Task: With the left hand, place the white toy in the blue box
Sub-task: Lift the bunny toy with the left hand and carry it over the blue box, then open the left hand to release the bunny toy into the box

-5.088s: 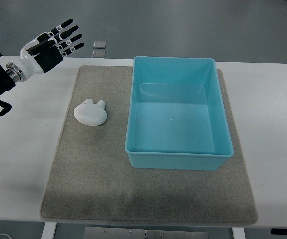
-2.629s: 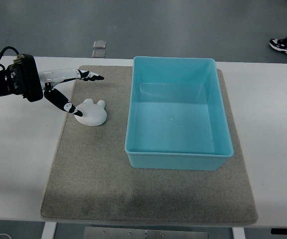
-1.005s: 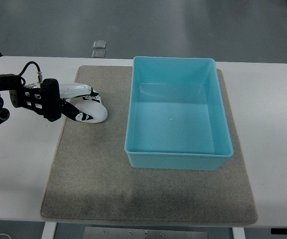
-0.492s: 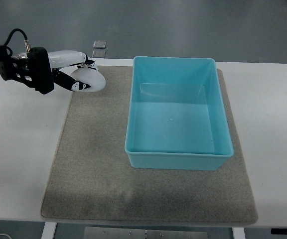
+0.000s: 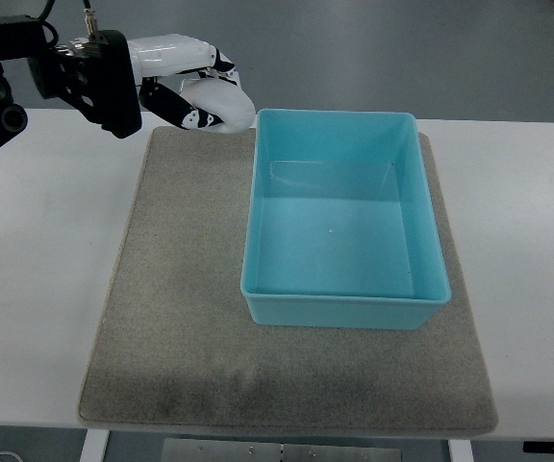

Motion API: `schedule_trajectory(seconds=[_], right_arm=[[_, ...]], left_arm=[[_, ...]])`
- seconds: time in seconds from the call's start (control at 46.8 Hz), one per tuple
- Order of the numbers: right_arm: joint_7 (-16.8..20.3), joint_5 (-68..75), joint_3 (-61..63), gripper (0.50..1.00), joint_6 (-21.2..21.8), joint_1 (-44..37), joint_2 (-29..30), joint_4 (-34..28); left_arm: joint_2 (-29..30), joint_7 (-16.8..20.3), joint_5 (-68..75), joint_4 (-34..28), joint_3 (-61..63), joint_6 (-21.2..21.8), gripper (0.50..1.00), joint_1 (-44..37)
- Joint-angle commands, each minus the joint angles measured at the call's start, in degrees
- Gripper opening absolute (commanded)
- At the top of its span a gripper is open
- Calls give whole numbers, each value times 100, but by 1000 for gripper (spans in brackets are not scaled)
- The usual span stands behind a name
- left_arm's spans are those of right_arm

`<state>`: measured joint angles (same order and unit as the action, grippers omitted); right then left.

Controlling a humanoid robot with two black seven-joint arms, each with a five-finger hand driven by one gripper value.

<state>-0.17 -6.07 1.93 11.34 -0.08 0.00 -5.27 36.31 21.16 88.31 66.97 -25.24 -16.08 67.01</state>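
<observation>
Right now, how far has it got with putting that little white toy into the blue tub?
The pick-up looks done: the left hand has its fingers closed around the white toy, which is lifted clear of the grey mat. In hand is the carry; the toy hangs just outside the far left corner of the blue box. Left to do: move over the box, which has nothing in it, and let go.

blue box (image 5: 344, 310): glossy smooth plastic | mat (image 5: 176, 318): rough grey felt | table (image 5: 46, 279): smooth matt white

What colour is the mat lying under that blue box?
The mat is a speckled grey-beige, like felt; the top view shows it plainly.
</observation>
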Motion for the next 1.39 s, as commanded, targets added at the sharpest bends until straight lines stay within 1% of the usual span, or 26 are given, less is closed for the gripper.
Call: schedule_trajectory(seconds=[0.0,0.064,0.171,0.321,0.428,0.577,0.62,0.641,0.705,0.727,0.791,0.834,0.898,0.919,0.941,1.005,1.197,1.368], right_arm=[[0,0,0,936,0,0,0,0],[0,0,0,936,0,0,0,0],[0,0,0,936,0,0,0,0],[0,0,0,936,0,0,0,0],[0,0,0,936,0,0,0,0],[0,0,0,936,0,0,0,0],[0,0,0,936,0,0,0,0],[0,0,0,936,0,0,0,0],[0,0,0,936,0,0,0,0],[0,0,0,936,0,0,0,9],[0,0,0,936,0,0,0,0],[0,0,0,936,0,0,0,0],[0,0,0,936,0,0,0,0],[0,0,0,936,0,0,0,0],[0,0,0,936,0,0,0,0],[0,0,0,936,0,0,0,0],[0,0,0,936,0,0,0,0],[0,0,0,936,0,0,0,0]], left_arm=[[-177,-7,2,1,133,26,500,75],[-317,-16,11,-26,133,44,500,84],[-730,-33,19,-61,159,79,500,49],[-1100,-51,72,-79,273,369,500,-12],[-1241,-68,99,-166,449,536,500,-30],[-1460,-59,99,-395,643,598,500,-30],[-1469,-59,99,-412,660,598,527,-39],[-1487,-59,99,-413,660,598,550,-39],[-1539,-59,99,-421,660,598,668,-56],[-1557,-59,99,-421,669,598,700,-56],[-1557,-59,99,-421,669,598,765,-65],[-1557,-59,99,-421,678,598,797,-65],[-1566,-59,99,-421,696,598,925,-65],[-1566,-59,90,-421,704,598,958,-65],[-1557,-59,90,-421,704,598,973,-65],[-1557,-59,64,-421,696,598,994,-65],[-1469,-59,-200,-413,625,615,994,-56],[-1303,-59,-1262,-413,581,615,994,-39]])
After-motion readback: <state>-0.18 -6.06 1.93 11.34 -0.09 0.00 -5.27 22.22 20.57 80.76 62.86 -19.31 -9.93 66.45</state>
